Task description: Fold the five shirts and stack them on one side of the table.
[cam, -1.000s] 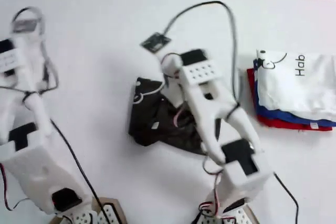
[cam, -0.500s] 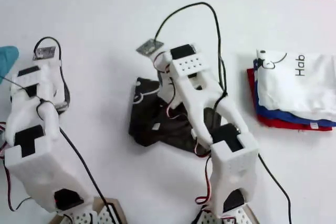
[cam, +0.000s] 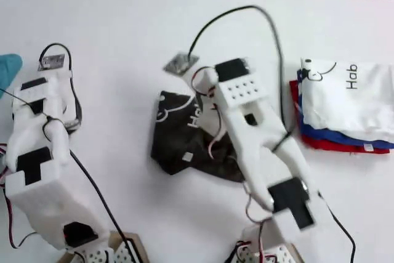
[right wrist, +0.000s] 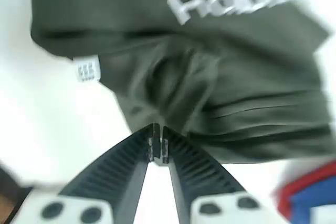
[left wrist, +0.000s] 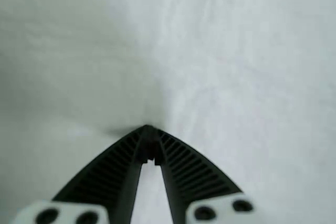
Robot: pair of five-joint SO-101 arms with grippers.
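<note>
White tabletop (cam: 123,41) lies under the left gripper (left wrist: 148,132), which we see well to the left of the black shirt (cam: 175,133). Its jaws are closed tip to tip on nothing. We find that shirt crumpled, with a pale label (cam: 184,157) on its near side. The right arm (cam: 252,133) crosses the shirt's right part and hides the cloth beneath. The right gripper (right wrist: 156,135) is closed with its tips at the shirt's hem; we cannot tell whether cloth is pinched. Right of the shirt, and apart from it, sits the folded stack (cam: 345,106): white over blue over red.
</note>
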